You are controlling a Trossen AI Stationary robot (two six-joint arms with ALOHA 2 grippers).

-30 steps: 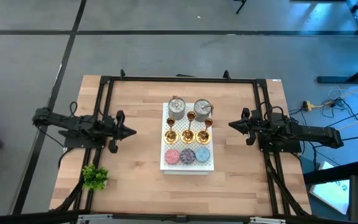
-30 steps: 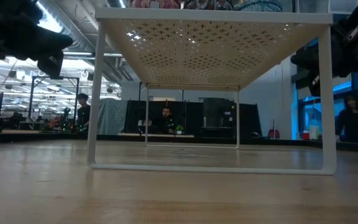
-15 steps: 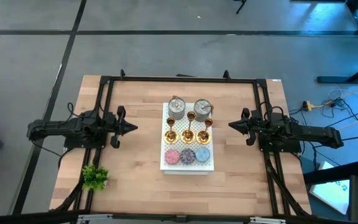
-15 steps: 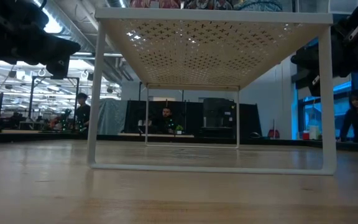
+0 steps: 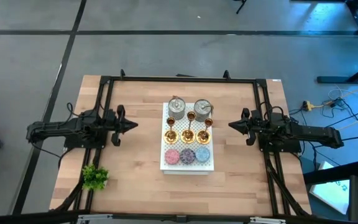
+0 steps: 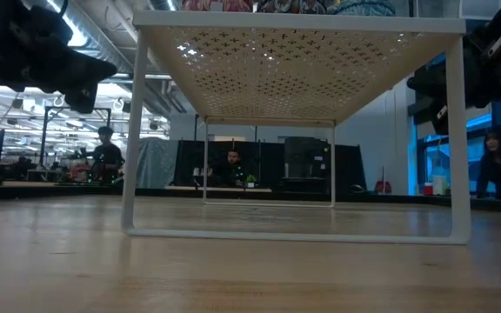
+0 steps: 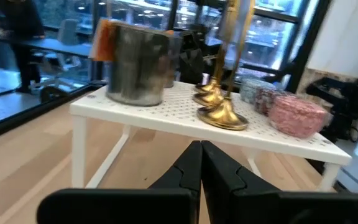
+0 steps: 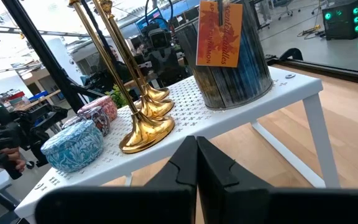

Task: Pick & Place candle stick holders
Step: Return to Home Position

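Evidently past the placing. Find the three candle stick holders (image 5: 187, 134) upright in a row across the middle of the white shelf (image 5: 165, 165), bases just beside one another, with two silvery pots (image 5: 176, 109) on the far side and pink, purple and blue discs (image 5: 187, 155) along the near edge. Note the left gripper (image 5: 134, 124) to the left of the shelf and the right gripper (image 5: 230, 126) to its right, both apart from it, raised off the table (image 5: 135, 186) and pointing inward. Read both pairs of fingers (image 7: 188, 167), from the wrist views, as pressed together and carrying nothing.

Judge the step in hand as the retreat to the rest pose, with nothing more to lift. To do it well, travel with fingers closed and empty. Draw each arm straight back along its own line, away from the shelf, rather than swinging sideways. Clear the shelf's edge and legs before dropping any height, then fold down. Move slowly and evenly, to spare the thin-legged shelf any knock: enough, probably, to topple the slim-stemmed holders, likely top-heavy and quick to tip. On the left, mind the small green plant (image 5: 94, 177) at the near left corner of the table. Avoid passing either arm over the row. Stop only once fully folded.
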